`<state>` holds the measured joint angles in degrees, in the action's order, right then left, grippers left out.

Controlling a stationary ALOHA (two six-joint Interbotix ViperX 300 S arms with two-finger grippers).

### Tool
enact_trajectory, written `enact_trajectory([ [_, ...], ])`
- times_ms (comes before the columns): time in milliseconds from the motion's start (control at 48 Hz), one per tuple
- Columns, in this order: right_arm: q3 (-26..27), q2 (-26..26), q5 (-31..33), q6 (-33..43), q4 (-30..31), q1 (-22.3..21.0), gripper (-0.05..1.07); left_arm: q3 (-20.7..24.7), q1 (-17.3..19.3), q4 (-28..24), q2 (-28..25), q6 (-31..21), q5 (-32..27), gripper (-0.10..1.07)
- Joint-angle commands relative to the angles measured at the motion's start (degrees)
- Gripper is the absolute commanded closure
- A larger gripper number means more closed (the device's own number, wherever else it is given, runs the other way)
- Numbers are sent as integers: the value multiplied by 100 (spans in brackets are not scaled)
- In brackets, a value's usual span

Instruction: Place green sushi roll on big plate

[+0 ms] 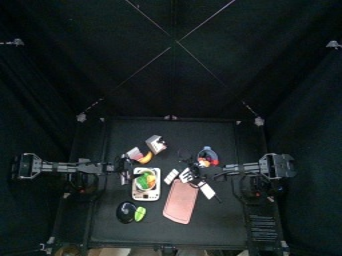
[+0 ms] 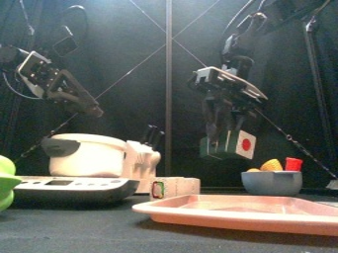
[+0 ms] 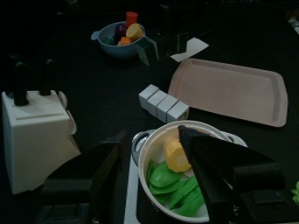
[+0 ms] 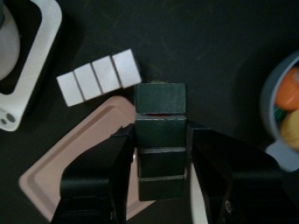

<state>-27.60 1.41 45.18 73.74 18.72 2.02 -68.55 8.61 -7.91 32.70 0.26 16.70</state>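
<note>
Clamping the green sushi roll [image 4: 160, 96] between both jaws of the right gripper [image 4: 163, 136], with the jaws set far apart to span its width. Holding it clear of the table, end outward, with a white face and red dot showing in the front view [image 2: 232, 144]. Hanging over bare black table just beside the rim of the big plate [image 4: 70, 162], not touching it. Lying flat below and toward the front: that pink plate [image 2: 238, 210], with nothing seen on it.

Resting just beyond the plate's corner, a short row of white sushi pieces [image 4: 100, 77], touching one another.

Standing near, on the right side of the table, a small blue-grey bowl [image 2: 268, 181] filled with orange, yellow and red pieces that rise above its rim.

Hovering raised on the left side, the left gripper [image 3: 163, 153], jaws spread wide and gripping nothing. Sitting beneath it, a round white bowl [image 3: 216, 131] with green leaves and a yellow piece inside; in the front view, set on a flat cooker [image 2: 66, 190]. Standing beside that bowl, a white block [image 3: 30, 140] with black handles sticking up from it. Showing at the far left edge of the front view, something bright green [image 2: 7, 178], too cut off to name.
</note>
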Motion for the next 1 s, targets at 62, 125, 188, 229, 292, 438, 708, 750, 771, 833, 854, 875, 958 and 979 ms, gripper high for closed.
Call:
enact_trajectory([
  [62,18,-18,-79,1195,316,483,40,70,-35,9,35,-9,53,11],
  [125,9,-105,-97,1731,457,686,40,70,-44,9,62,-9,53,11],
  [188,18,-176,-79,2171,571,853,40,70,-53,9,88,-9,53,11],
  [229,9,-202,-70,2461,659,949,40,70,-53,9,88,-9,53,11],
  [292,9,-264,-70,2830,773,1063,40,70,-53,9,105,0,53,11],
  [438,26,-422,18,3683,1099,1266,40,70,-53,9,105,0,53,11],
  [708,105,-694,132,4764,1521,1424,40,70,-53,9,105,0,62,11],
  [750,123,-738,149,4878,1547,1441,40,70,-53,9,105,0,53,11],
  [771,158,-773,158,4922,1547,1450,40,70,-53,9,105,0,53,11],
  [833,202,-826,167,4975,1564,1477,40,70,-53,9,105,0,53,11],
  [854,220,-835,176,4983,1556,1485,40,70,-53,9,105,0,53,11],
  [875,237,-861,185,4992,1547,1494,40,70,-53,9,105,0,53,11],
  [958,299,-932,237,5001,1512,1547,40,70,-53,9,105,0,53,11],
  [979,316,-949,246,5001,1503,1556,40,62,-53,9,114,0,53,11],
])
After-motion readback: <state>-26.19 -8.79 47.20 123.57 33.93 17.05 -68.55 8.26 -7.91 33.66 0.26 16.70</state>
